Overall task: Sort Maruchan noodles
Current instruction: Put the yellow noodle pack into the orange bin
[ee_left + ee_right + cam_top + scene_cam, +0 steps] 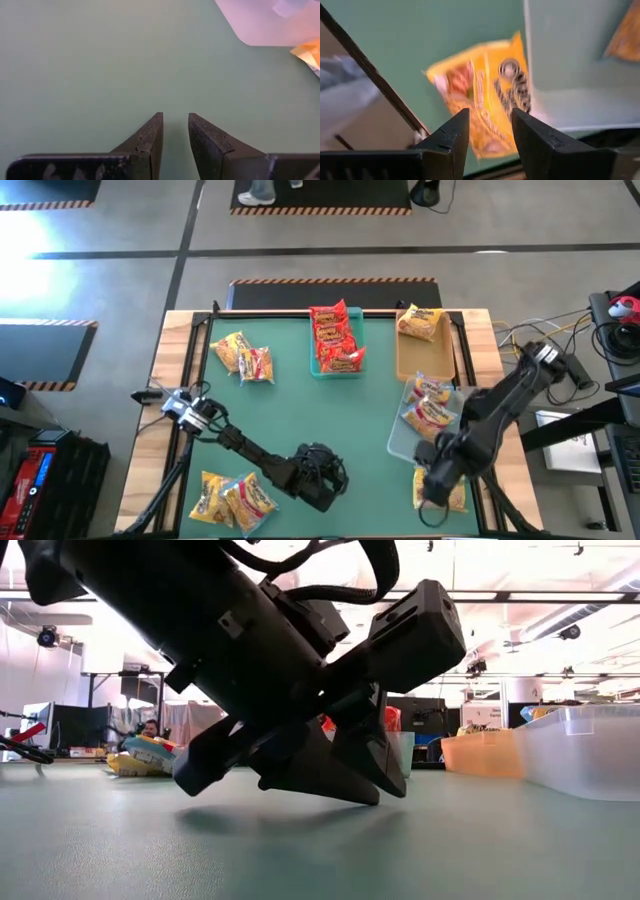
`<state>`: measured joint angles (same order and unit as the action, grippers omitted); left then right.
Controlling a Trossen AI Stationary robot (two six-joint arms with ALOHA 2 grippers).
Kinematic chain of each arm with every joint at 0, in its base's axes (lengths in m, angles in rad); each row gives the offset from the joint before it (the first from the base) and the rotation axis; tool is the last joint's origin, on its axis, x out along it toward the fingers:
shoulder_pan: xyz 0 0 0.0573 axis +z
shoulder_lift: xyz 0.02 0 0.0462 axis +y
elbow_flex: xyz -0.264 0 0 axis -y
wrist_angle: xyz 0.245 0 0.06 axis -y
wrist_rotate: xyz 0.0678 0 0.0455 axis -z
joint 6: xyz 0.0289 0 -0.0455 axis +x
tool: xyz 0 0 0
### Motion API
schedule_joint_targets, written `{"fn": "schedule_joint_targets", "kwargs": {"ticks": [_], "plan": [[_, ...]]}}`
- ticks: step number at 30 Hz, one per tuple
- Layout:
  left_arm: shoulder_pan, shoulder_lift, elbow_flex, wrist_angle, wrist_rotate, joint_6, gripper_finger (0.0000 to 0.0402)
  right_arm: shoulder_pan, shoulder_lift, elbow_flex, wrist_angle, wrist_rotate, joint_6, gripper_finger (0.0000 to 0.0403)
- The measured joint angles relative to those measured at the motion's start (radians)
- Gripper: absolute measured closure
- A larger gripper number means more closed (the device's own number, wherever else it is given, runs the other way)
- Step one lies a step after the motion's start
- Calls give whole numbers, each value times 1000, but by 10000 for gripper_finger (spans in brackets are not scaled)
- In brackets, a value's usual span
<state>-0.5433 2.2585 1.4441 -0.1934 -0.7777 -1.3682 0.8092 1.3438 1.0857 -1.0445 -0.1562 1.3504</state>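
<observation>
The Maruchan noodles lie about the green mat and in trays. Red packets [336, 338] fill the teal tray. One yellow-orange packet [420, 322] lies in the tan tray, and yellow-white packets [430, 408] in the clear tray. Loose packets rest flat at the far left [246, 357], the near left [230, 498] and the near right [445, 492]. My right gripper [490, 112] hangs open above the near-right packet [485, 100], pointing down, clear of it. My left gripper [175, 117] is open by a narrow gap, low over bare mat at the near middle [325, 477], with nothing between its fingers.
The clear tray [400, 442] stands just beyond the near-right packet, with its corner beside it [570, 65]. The tan tray [408, 365] and teal tray [318, 368] stand along the far side. The table's wooden right border [480, 380] runs close by my right arm.
</observation>
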Motion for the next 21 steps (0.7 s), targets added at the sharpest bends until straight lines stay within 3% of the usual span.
{"fn": "schedule_joint_targets", "kwargs": {"ticks": [10,15,21], "plan": [[-18,0,1,14,28,6,326,152,197,4,13,-56,2,269],[-32,0,3,26,38,6,326,192,234,4,15,-108,5,276],[-35,0,15,25,48,6,326,197,242,5,66,-92,-4,291]]}}
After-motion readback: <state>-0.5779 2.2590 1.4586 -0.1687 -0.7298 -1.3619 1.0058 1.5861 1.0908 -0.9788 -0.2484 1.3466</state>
